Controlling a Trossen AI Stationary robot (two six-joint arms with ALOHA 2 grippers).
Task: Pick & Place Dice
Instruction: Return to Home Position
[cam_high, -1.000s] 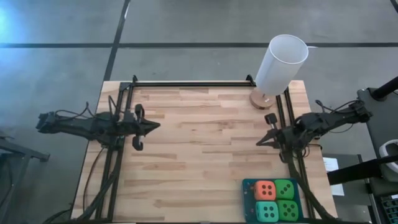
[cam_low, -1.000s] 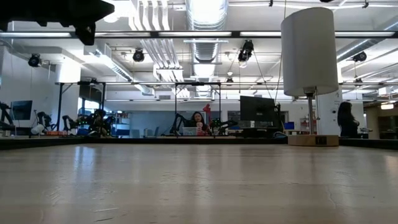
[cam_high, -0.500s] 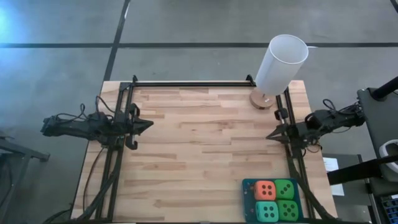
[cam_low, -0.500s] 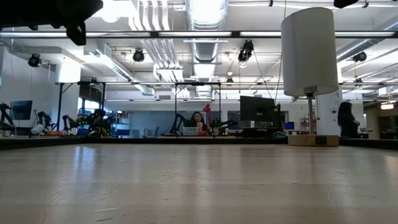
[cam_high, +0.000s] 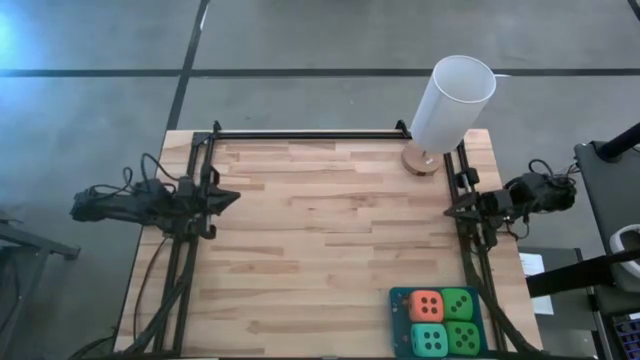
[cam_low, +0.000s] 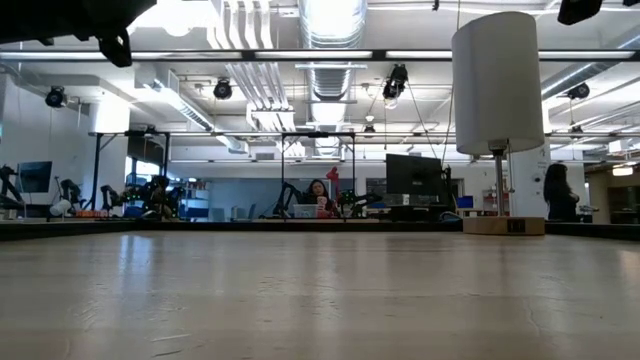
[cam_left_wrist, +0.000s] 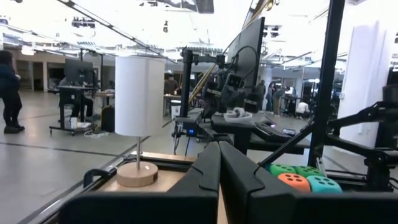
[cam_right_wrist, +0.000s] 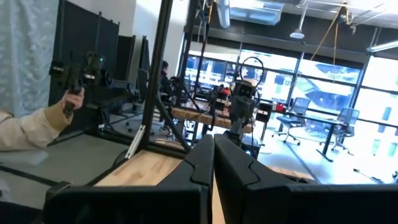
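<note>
I see the orange-red die, turquoise die and green dice packed square at five o'clock. Left gripper and right gripper are clenched, empty.

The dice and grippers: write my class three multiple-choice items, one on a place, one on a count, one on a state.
1. Where are the dice?
A. In the middle of the table.
B. In the teal tray at the table's corner on the right arm's side.
C. Scattered along the table's far edge.

2. How many dice are green?
A. One.
B. Two.
C. Three.

3. How are the left gripper and right gripper?
A. Both shut, empty.
B. Both open.
C. Left shut on a die.

Answers:
1 B, the high view shows all four inside the tray.
2 B, two green sit beside one orange-red and one turquoise.
3 A, each wrist view shows it closed with nothing held.
</note>
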